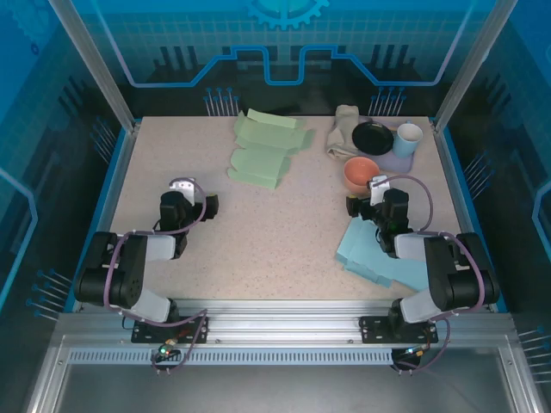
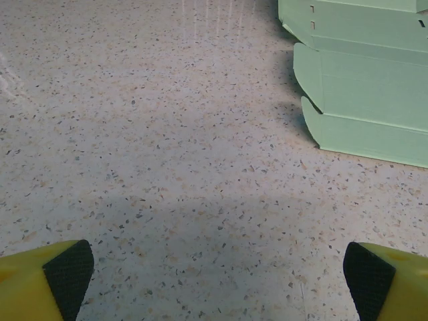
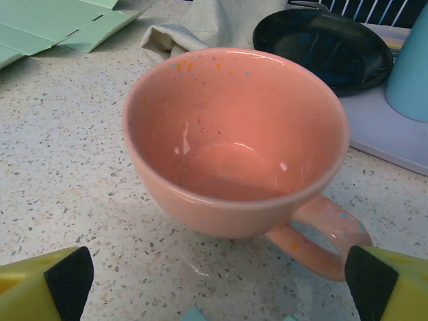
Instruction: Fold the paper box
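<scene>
**Pink cup**: glazed ceramic, glossy, with fine coloured speckles and bright highlights inside the bowl.

**Plate**, behind the pink cup: black, smooth, glossy.

**Cloth**, behind the pink cup: beige woven fabric, matt, creased.

**Pale blue cup**, behind and right of the pink cup: smooth, satin.

**Paper box blanks**, left of the pink cup: pale green card, matt, with scored creases.

**Blue sheets**, nearer than the pink cup: light blue card, matt.

**Table**: speckled stone-look top, smooth, with a faint sheen.

**Right gripper**: yellow plastic fingers with matt black pads.
</scene>
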### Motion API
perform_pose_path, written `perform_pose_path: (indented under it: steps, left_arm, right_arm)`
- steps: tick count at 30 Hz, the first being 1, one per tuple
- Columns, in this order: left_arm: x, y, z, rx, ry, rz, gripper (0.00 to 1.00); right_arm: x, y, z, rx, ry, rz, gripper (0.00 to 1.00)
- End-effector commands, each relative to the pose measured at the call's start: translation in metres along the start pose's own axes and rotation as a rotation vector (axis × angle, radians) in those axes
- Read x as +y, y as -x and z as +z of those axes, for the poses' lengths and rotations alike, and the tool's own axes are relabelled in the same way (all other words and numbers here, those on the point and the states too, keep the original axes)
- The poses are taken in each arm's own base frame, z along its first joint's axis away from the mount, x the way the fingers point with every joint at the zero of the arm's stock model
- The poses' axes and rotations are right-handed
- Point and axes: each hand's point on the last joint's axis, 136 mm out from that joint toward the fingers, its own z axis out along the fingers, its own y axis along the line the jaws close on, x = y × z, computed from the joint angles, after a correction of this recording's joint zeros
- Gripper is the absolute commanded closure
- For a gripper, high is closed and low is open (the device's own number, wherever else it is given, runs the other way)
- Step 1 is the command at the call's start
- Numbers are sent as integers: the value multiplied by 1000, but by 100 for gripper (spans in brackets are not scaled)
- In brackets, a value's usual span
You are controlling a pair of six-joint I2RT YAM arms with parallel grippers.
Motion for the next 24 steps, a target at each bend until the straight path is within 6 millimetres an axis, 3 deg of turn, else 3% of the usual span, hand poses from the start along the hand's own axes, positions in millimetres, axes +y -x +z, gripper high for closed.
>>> perform_pose_path:
  steps: [1,24]
  left_arm:
    - [-2,15,3,-42,-21,-17,1]
    - [1,16,3,-39,-49,-48,1]
  right_arm:
    - [-4,14,4,-42,-1,-9,0]
    - [-5,14,4,-40,19,9,0]
